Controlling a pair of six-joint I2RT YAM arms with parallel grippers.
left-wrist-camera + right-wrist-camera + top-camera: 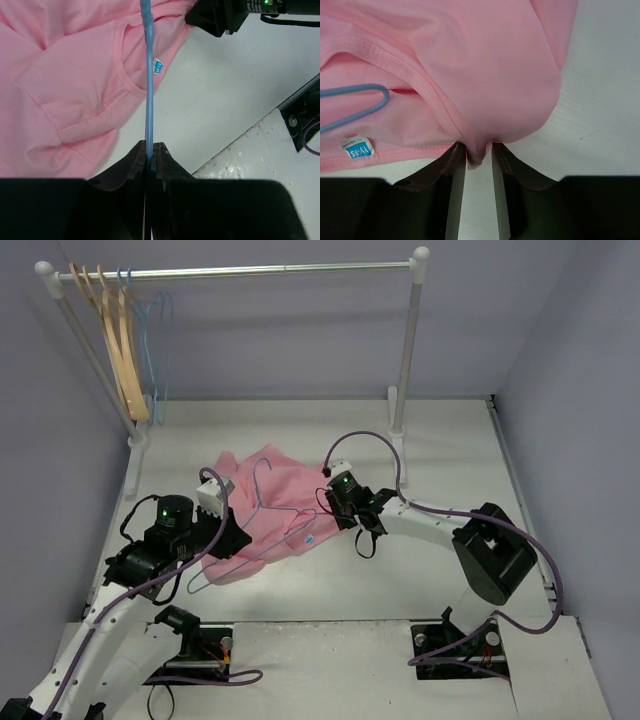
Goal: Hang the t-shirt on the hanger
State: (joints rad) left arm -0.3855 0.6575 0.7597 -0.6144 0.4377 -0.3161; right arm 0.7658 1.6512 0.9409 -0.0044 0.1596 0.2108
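The pink t-shirt point(270, 480) lies crumpled on the table, its neck toward the arms. The pale-blue wire hanger point(285, 511) lies across it, hook toward the back. My left gripper point(238, 540) is shut on the hanger's wire point(149, 100), gripped at the fingertips point(150, 146); the wire runs past the neck label point(158, 66) over the t-shirt point(65, 85). My right gripper point(328, 506) sits at the shirt's right edge. In the right wrist view its jaws point(479, 150) stand apart, a small fold of the t-shirt point(485, 65) hanging between them against the left finger. The hanger's rounded end point(365, 102) lies inside the neck opening.
A clothes rack stands at the back, its rail point(240, 272) carrying tan wooden hangers point(120, 350) and thin blue ones point(158, 335) at the left end. Its right post point(405, 350) stands behind the right arm. Grey walls close in both sides.
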